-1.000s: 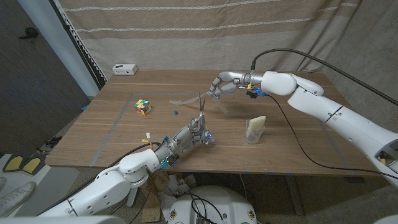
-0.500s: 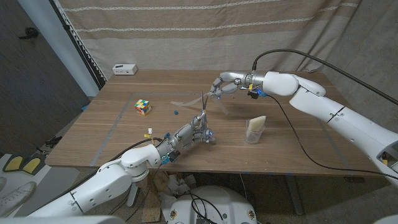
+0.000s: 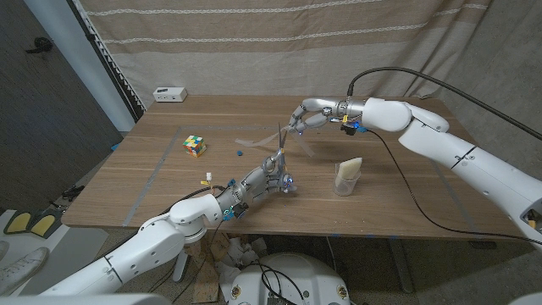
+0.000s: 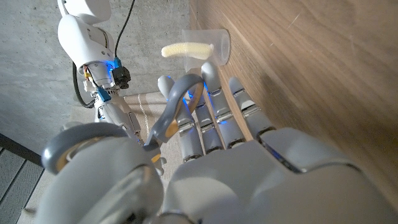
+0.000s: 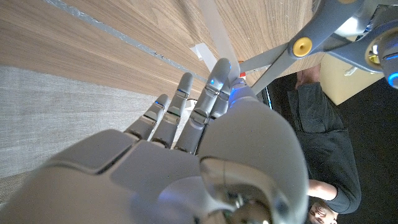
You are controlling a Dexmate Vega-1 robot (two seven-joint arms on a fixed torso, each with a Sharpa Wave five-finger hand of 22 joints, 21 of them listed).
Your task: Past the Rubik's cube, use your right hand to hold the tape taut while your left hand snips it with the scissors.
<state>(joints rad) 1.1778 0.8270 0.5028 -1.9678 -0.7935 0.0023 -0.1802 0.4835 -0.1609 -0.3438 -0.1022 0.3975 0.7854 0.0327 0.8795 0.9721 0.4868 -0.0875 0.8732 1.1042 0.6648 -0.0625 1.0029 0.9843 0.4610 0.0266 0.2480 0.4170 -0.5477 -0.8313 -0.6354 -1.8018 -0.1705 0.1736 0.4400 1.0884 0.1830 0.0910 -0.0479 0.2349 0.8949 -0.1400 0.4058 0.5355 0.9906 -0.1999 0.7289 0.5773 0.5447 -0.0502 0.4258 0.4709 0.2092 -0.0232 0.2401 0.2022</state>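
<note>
Tape stretches from right hand fingers.

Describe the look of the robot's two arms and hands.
Both arms are glossy white, rounded shells. The left hand and right hand are silver-grey metal with segmented fingers and small blue lights. A black cable loops to the right wrist, where blue and yellow fittings show.

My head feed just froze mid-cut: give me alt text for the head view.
The left hand holds scissors blades-up at a clear tape strip that the right hand holds raised over the wooden table. A Rubik's cube sits to their left, a cup to the right.
</note>
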